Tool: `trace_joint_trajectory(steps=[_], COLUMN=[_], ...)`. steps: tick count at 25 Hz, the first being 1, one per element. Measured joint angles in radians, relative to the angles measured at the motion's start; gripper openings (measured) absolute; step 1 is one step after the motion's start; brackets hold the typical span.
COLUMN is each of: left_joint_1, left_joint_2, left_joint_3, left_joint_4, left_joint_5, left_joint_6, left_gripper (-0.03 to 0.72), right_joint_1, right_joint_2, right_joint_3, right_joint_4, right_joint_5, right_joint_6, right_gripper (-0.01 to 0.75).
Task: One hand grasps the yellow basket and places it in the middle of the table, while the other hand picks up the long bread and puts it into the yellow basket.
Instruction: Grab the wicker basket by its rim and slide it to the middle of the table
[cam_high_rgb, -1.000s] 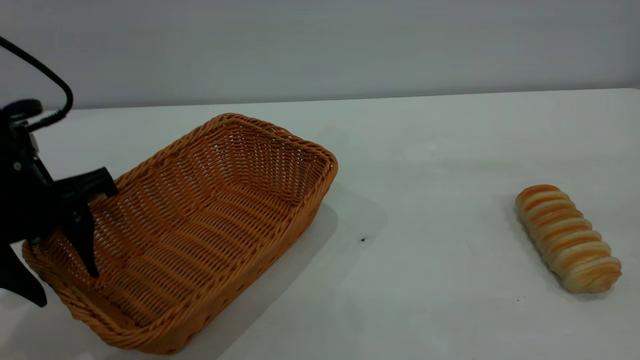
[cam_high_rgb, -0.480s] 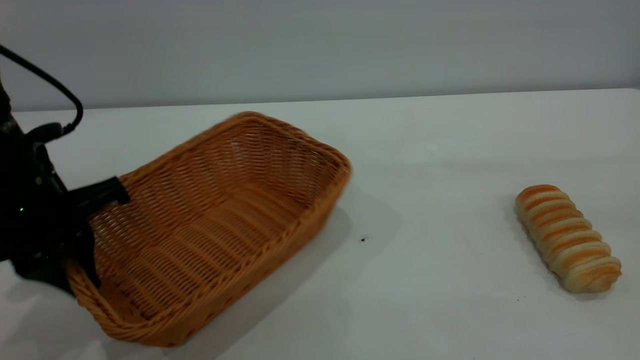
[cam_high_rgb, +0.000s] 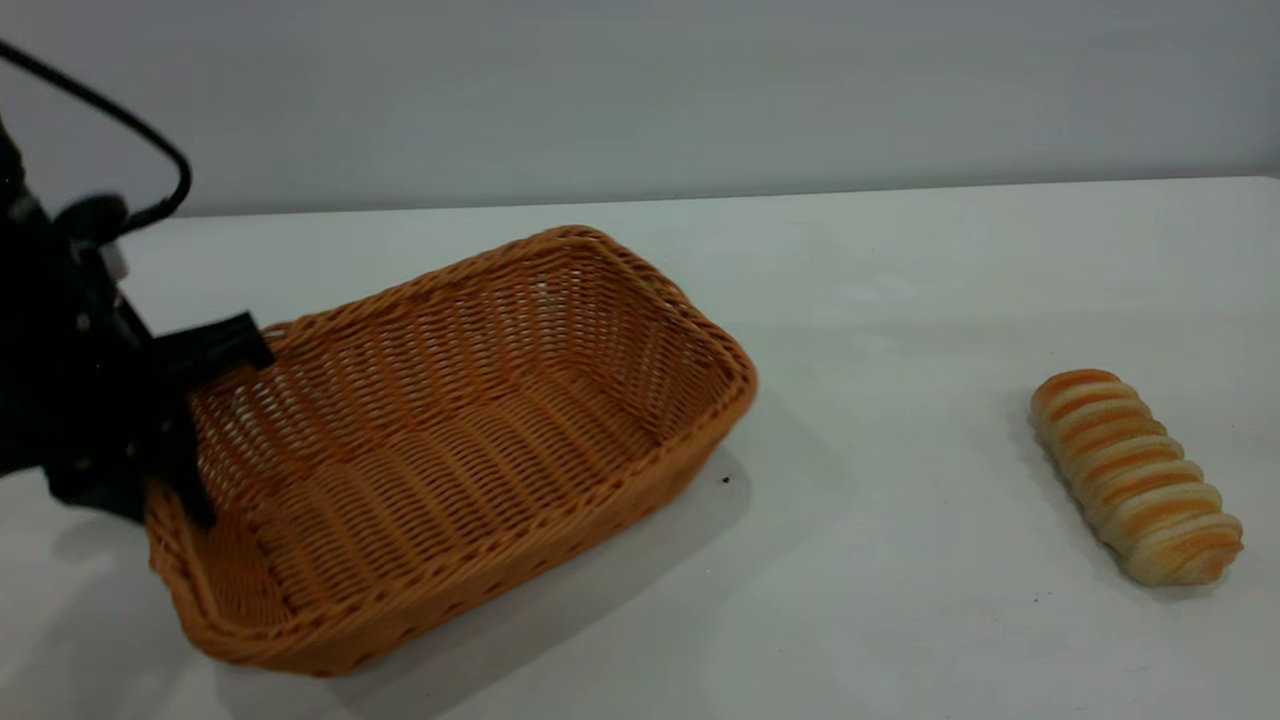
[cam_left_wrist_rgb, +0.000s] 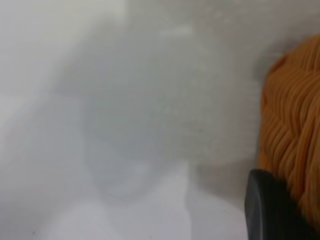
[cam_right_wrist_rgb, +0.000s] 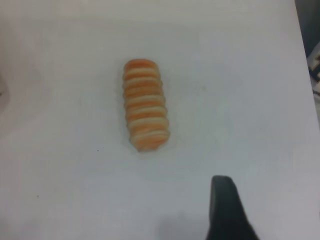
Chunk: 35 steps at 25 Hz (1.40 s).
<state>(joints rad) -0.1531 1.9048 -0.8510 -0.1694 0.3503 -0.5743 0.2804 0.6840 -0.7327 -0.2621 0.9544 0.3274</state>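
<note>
The yellow basket (cam_high_rgb: 470, 440) lies left of the table's (cam_high_rgb: 900, 300) middle, its long side running toward the far right. My left gripper (cam_high_rgb: 165, 505) is shut on the braided rim of its near-left short end, one finger inside the basket and one outside. In the left wrist view a black fingertip (cam_left_wrist_rgb: 270, 210) presses against the woven rim (cam_left_wrist_rgb: 295, 125). The long bread (cam_high_rgb: 1135, 475) rests on the table at the right, well apart from the basket. My right gripper (cam_right_wrist_rgb: 227, 210) hovers above the table just short of the bread (cam_right_wrist_rgb: 145, 105); it is out of the exterior view.
A thin black cable (cam_high_rgb: 150, 130) loops above the left arm. White tabletop stretches between basket and bread, with a tiny dark speck (cam_high_rgb: 726, 480) by the basket's right corner. A grey wall stands behind the table's far edge.
The left gripper closed on the basket's rim and carried it rightward, swinging its far end toward the table's middle. The bread has not moved.
</note>
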Motion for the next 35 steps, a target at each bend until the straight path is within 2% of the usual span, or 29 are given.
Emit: trace_joint_trajectory(steps=[7, 11, 22, 30, 35], left_joint_1=[0.0, 0.0, 0.0, 0.0, 0.0], left_joint_2=[-0.008, -0.008, 0.112, 0.186, 0.228], left_joint_3=[-0.12, -0.171, -0.268, -0.308, -0.332], left_joint_4=[-0.264, -0.378, -0.405, -0.418, -0.514], left_joint_5=[0.13, 0.165, 0.25, 0.239, 0.231], left_joint_6=[0.391, 0.574, 0.735, 0.847, 0.927], left_gripper=[0.12, 0.12, 0.12, 0.12, 0.119], right_joint_1=[0.0, 0.0, 0.0, 0.0, 0.0], right_joint_2=[0.0, 0.0, 0.0, 0.0, 0.0], right_joint_3=[0.0, 0.0, 0.0, 0.0, 0.0], right_joint_4=[0.008, 0.008, 0.009, 0.008, 0.006], right_joint_5=[0.0, 0.0, 0.001, 0.001, 0.0], right_joint_6=[-0.001, -0.001, -0.002, -0.003, -0.003], right_gripper=[0.478, 0.478, 0.478, 0.478, 0.478])
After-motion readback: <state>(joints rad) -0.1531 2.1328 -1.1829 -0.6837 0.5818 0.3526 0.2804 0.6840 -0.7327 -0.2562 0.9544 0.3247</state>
